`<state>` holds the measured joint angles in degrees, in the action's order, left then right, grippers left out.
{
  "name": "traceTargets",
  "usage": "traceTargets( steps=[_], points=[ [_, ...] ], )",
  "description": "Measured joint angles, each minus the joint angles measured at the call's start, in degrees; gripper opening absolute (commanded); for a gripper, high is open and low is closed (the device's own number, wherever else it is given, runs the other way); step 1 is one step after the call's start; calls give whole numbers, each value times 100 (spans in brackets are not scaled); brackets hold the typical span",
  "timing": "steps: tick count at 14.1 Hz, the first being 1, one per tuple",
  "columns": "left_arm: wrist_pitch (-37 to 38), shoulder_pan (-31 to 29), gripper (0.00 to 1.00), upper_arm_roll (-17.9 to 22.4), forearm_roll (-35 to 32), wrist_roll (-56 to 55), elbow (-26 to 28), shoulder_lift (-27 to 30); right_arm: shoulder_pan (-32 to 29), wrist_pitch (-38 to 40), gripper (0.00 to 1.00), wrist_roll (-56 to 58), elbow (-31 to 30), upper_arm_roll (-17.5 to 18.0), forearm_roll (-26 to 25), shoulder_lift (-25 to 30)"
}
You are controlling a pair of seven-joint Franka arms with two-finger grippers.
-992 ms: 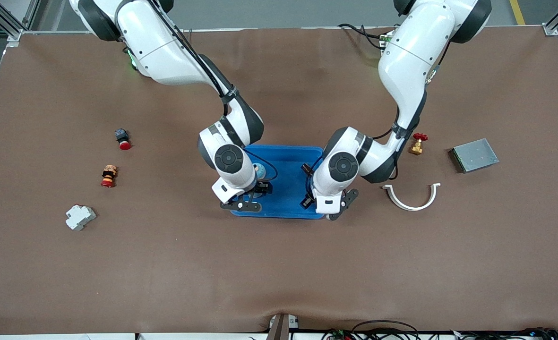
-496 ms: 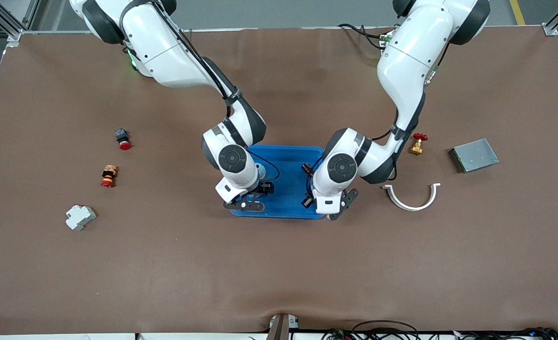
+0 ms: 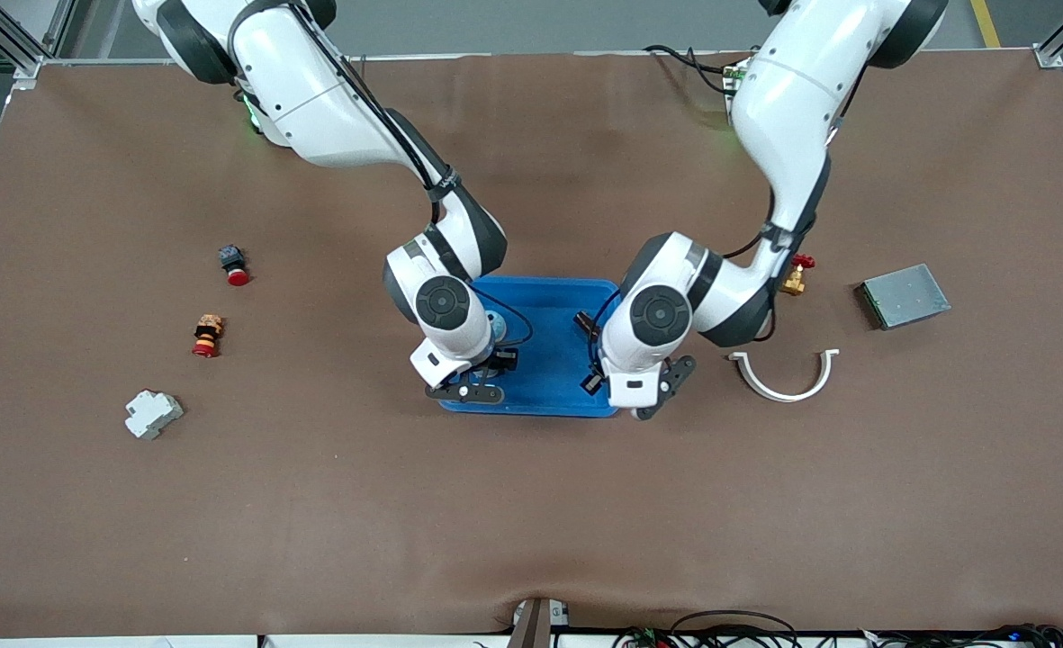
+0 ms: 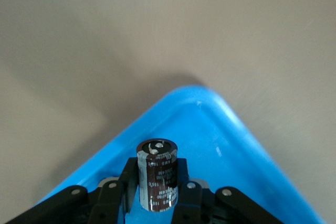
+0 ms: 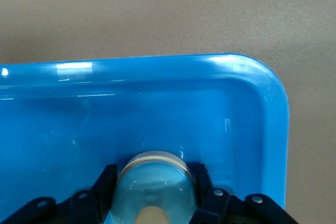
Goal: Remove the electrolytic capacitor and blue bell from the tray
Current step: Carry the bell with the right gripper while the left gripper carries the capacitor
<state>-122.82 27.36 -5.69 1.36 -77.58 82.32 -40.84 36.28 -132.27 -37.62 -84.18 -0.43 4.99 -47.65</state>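
A blue tray (image 3: 540, 286) lies mid-table. My left gripper (image 3: 590, 360) is over the tray's end toward the left arm. In the left wrist view (image 4: 156, 179) it is shut on a dark brown capacitor (image 4: 156, 174), which stands upright low over a tray corner (image 4: 210, 129). My right gripper (image 3: 493, 346) is over the tray's end toward the right arm. In the right wrist view (image 5: 155, 187) it is shut on a pale blue domed bell (image 5: 155, 182), also seen from the front (image 3: 493, 322), low over the tray floor (image 5: 273, 108).
Toward the right arm's end lie a red push button (image 3: 234, 265), a red-and-yellow button (image 3: 207, 335) and a white breaker (image 3: 152, 413). Toward the left arm's end lie a white curved clip (image 3: 785, 378), a brass valve (image 3: 797, 274) and a grey metal box (image 3: 905, 295).
The right gripper shifted slightly toward the tray's middle, then stopped. The left arm's forearm and wrist shifted a little toward its own end. Both now hold their parts.
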Motion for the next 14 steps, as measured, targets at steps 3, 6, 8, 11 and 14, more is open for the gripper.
traceTargets(
  steps=[3,6,8,11,14],
  points=[
    [604,-319,0,174,-202,539,16,480,0,29,2,0,95,-9,0,3],
    [1202,-989,0,195,-209,1717,52,553,-4,549,2,0,424,-48,0,41],
    [1555,-1389,0,199,-209,2400,62,556,-8,860,2,97,632,-73,0,176],
    [1787,-1783,0,205,-384,2861,209,547,-116,1424,1,560,730,-145,0,673],
    [1792,-2126,0,206,-586,3207,406,434,-462,1932,0,1243,715,-175,-29,1264]
  ],
)
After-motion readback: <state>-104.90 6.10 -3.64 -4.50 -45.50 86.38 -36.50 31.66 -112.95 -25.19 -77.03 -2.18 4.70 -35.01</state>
